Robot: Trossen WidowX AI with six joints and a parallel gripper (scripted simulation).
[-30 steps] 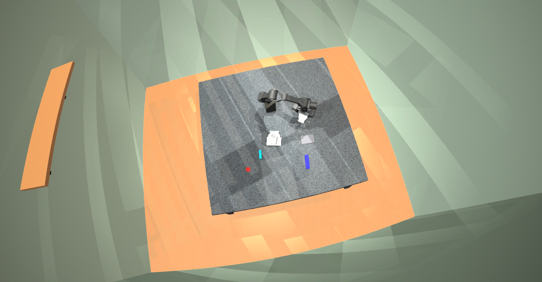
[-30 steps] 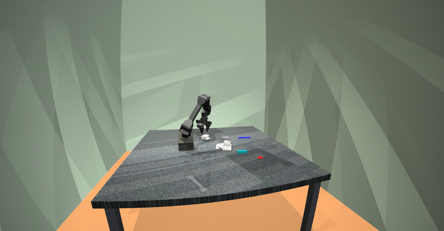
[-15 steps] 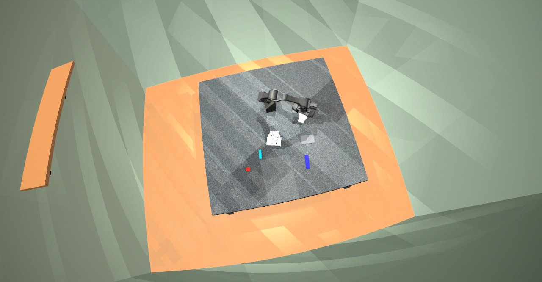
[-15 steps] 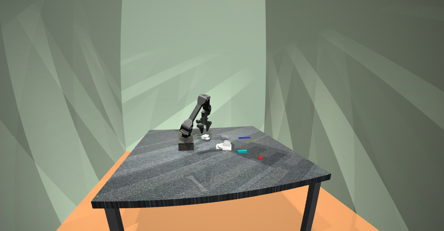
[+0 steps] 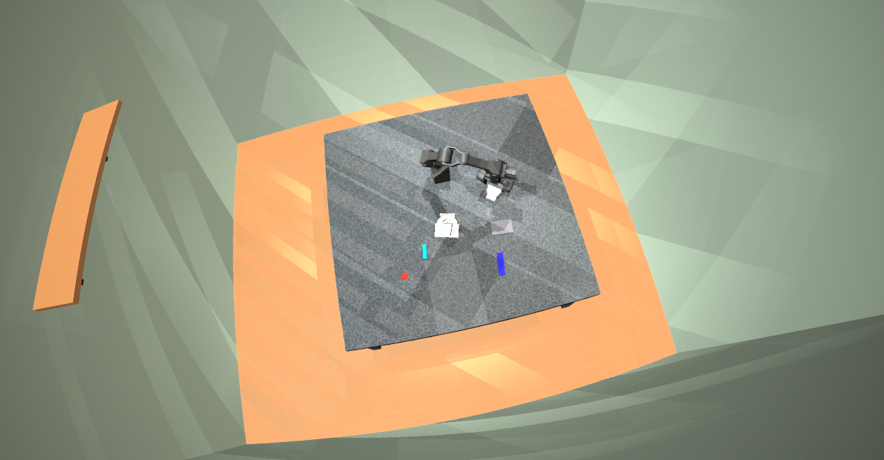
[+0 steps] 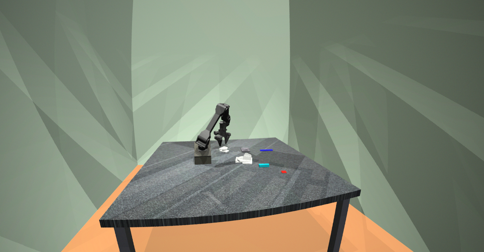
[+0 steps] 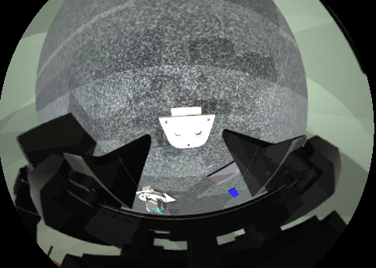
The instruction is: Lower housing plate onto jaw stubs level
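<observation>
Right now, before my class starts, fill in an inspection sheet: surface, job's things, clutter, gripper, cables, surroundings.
Surface: speckled grey table, patchy shadows
Job's things: white plate apart from white assembly; jaw seating too small to tell
Clutter: grey slab, blue bar, cyan block, red block
Gripper: open, nothing held, above the plate
Cables: nothing seen
Surroundings: green walls, orange floor, orange board off to one side

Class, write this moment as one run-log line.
jaws: open, holding nothing | housing plate: below jaws, ungripped | white assembly: separate
</observation>
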